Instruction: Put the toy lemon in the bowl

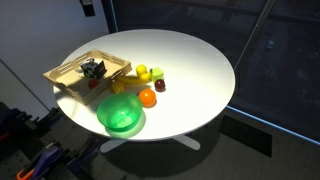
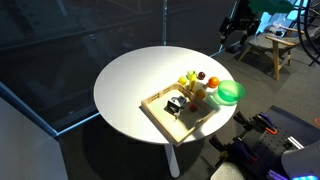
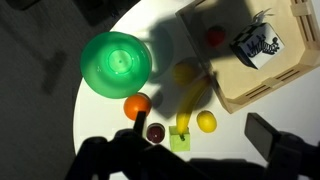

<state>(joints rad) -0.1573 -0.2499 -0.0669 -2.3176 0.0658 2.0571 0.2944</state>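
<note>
1. Toy lemon (image 3: 206,122), small, bright yellow, roundish plastic: lies on the round white worktop (image 1: 190,60), outside the bowl. It is visible in both exterior views (image 1: 142,71) (image 2: 184,81).
2. Bright green round shallow plastic bowl (image 3: 116,63): stands upright at the worktop edge, apart from the toy lemon.
3. Between the two lie a long yellow toy banana (image 3: 190,100) and an orange toy ball (image 3: 137,104); the ball sits just beside the bowl's rim.
4. A greener-yellow toy block (image 3: 180,140) and a dark red toy fruit (image 3: 155,132) lie near the toy lemon, on its bowl side.
5. Flat wooden tray (image 3: 240,98) rests beside the fruit group and carries a black-and-white striped toy (image 3: 255,45).
6. Claw (image 3: 190,165): dark shapes at the lower edge of the wrist view. It is fully open, and no fruit is seen in its hold.
</note>
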